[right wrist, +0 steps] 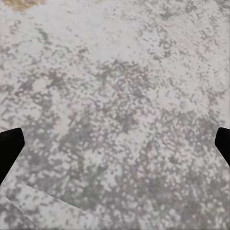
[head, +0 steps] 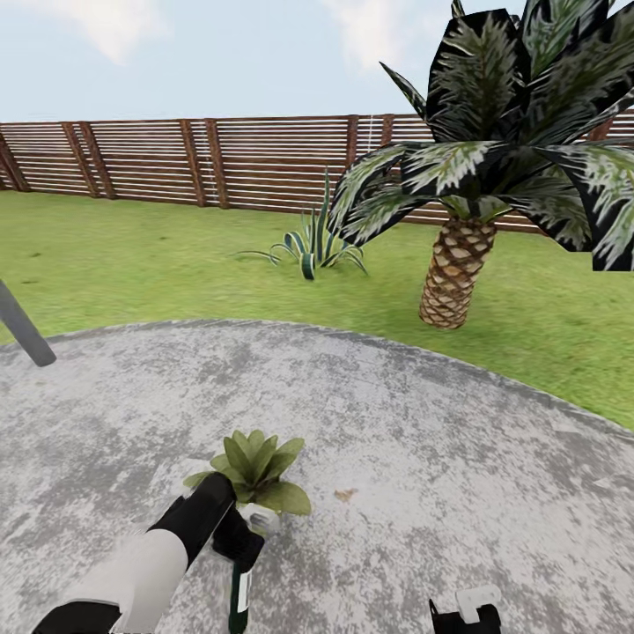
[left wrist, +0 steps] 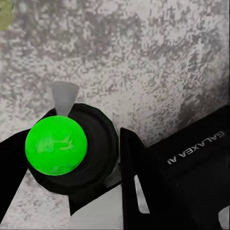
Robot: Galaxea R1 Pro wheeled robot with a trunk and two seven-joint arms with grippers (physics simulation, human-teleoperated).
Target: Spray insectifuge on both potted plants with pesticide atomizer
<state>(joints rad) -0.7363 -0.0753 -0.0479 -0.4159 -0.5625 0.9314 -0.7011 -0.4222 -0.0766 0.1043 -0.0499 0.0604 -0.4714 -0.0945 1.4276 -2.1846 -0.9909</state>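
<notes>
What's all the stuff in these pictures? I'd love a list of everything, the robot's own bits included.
Potted plant: one, green leaves, on the paving just beyond the left arm.
Pesticide atomizer: one, dark with a bright green top, held between the left claw's fingers.
Agave: one, striped green, on the lawn before the fence.
Palm tree: one, brown trunk, dark fronds, on the lawn at right.
Fence: one, brown slats, across the back.
Lawn: green, around the paving.
Paving: grey stone, rounded patch in front.
Grey post: one, at the left edge.
Left claw: black, shut on the atomizer.
Right claw: black and white, bottom edge, fingers wide apart.
</notes>
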